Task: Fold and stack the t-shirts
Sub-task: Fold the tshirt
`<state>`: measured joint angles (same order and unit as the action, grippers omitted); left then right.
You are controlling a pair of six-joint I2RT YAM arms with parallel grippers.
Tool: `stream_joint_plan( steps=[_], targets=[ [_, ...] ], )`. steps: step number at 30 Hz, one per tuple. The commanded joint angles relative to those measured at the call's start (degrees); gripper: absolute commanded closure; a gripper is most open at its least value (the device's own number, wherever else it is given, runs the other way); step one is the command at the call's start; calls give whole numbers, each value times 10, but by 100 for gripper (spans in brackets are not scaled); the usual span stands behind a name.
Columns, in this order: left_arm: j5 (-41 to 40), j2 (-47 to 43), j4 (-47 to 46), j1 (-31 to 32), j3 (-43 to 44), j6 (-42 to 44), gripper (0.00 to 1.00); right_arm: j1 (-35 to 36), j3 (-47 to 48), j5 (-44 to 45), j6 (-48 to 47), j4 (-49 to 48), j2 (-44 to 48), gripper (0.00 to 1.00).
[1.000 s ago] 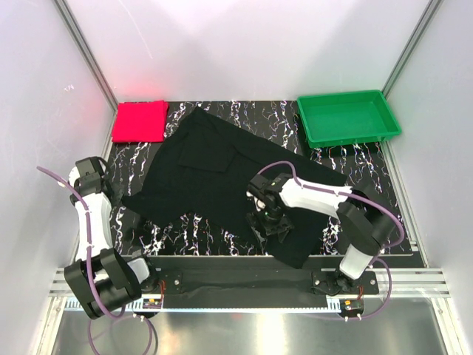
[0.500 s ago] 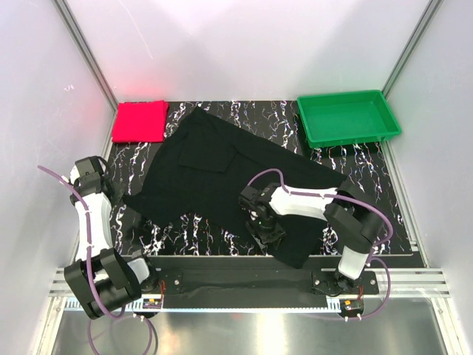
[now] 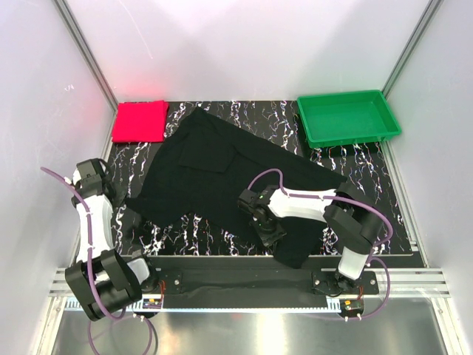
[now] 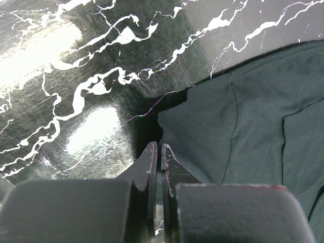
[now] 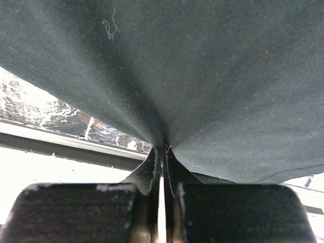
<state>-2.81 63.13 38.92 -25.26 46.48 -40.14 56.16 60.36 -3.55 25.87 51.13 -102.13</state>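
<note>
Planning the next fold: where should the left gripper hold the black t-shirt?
Keep hold of the black t-shirt at its left corner: it is already pinched and held up there, and that corner juts over bare table right at the left gripper.

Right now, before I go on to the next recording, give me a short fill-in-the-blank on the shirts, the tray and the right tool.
1. The spread-out t-shirt pinched in the shut right tool is ____ in colour.
2. The red t-shirt lies folded at the far ____ corner of the table.
3. The tray at the far right corner is ____ in colour.

Missing words: black; left; green.
</note>
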Motion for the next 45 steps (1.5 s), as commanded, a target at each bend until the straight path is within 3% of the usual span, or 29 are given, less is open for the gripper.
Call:
stream_joint_plan(
  steps=[1, 10, 19, 26, 33, 45],
  targets=[
    [24, -15, -24, 0, 10, 16, 100, 9, -18, 48, 7, -20, 3, 100],
    [64, -23, -24, 25, 56, 41, 100, 8, 5, -31, -36, 9, 42, 100],
    [52, -4, -48, 129, 119, -13, 100, -63, 20, -75, -62, 48, 70, 100],
    [37, 96, -60, 212, 217, -36, 100, -166, 59, -92, -94, 74, 70, 100],
    [51, 235, -62, 239, 357, -37, 100, -219, 115, -97, -119, 97, 29, 100],
    [86, 451, -64, 275, 596, -64, 100, -302, 120, -120, -150, 114, -11, 100]
  ],
)
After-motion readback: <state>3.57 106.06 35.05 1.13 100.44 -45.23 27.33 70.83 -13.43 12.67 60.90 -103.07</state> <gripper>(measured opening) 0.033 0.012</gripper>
